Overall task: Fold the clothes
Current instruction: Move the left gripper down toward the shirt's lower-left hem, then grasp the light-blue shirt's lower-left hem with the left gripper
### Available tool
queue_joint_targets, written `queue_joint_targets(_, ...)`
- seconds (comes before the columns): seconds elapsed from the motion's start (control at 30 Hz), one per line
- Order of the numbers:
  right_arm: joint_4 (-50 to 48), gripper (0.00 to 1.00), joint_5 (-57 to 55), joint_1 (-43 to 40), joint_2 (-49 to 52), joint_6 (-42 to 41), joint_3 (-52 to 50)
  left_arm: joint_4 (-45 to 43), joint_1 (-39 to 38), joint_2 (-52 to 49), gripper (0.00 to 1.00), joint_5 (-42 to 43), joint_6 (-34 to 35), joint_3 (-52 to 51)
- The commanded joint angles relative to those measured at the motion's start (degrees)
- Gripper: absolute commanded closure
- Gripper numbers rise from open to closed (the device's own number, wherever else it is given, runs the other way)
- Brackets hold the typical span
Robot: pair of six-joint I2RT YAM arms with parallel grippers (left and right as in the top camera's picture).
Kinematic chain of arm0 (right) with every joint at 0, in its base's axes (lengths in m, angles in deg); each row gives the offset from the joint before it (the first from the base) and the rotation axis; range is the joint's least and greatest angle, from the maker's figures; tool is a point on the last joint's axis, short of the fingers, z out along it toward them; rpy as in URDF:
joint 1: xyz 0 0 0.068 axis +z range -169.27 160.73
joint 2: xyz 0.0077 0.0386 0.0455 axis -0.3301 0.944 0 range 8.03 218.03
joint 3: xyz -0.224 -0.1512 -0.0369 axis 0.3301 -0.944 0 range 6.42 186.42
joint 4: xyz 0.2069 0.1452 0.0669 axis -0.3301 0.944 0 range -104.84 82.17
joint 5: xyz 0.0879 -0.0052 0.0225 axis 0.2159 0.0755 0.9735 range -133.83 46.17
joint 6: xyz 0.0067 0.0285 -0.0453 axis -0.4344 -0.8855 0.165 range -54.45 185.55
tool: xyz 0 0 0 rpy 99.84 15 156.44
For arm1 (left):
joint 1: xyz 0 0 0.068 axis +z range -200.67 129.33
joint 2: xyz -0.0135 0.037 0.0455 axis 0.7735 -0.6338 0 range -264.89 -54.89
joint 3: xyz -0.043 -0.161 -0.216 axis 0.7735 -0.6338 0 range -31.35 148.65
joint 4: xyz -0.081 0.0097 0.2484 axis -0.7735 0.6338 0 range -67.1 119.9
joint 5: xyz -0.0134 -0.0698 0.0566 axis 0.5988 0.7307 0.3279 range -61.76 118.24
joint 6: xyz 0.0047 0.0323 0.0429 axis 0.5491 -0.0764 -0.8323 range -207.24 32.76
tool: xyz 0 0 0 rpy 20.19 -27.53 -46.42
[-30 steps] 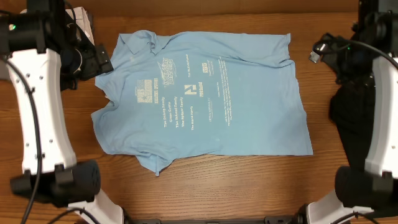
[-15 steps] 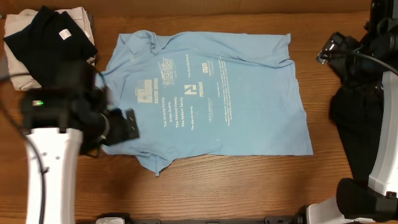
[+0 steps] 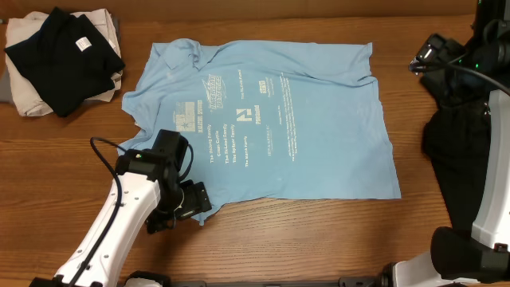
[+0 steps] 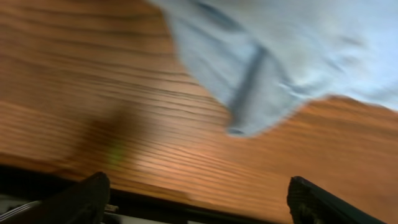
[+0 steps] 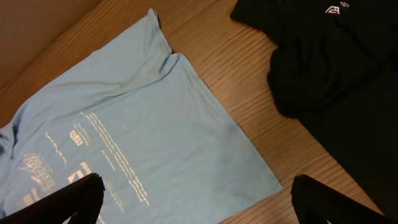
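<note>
Wooden table (image 3: 319,231): light blue T-shirt (image 3: 303,119) lies flat at centre, print up, unfolded. Left gripper (image 4: 198,199), fingers apart, sits low beside the sleeve (image 4: 249,112), probably lining up a pinch. Right gripper (image 5: 196,199) is apart and empty, parked near the black garment (image 5: 323,62).

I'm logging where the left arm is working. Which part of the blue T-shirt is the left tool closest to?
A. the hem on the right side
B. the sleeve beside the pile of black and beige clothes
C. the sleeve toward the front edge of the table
C: the left tool hangs open over the table right at the front sleeve of the T-shirt.
</note>
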Motion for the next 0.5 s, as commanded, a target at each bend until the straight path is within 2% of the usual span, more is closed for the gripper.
queue_joint_targets(0.0, -0.33, 0.00, -1.11, 0.00, 0.94, 1.18, 0.39, -0.72, 3.82, -1.60, 0.10, -5.22, 3.30, -1.49)
queue_joint_targets(0.2, -0.35, 0.00, -1.07, 0.00, 1.55, 1.16, 0.35, -3.06, 7.50, -5.53, 0.21, -5.44, 0.22, -1.86)
queue_joint_targets(0.47, -0.42, 0.00, -1.11, 0.00, 1.73, 1.18, 0.35, -6.34, 7.32, -12.37, 0.23, -4.98, -1.42, -2.78)
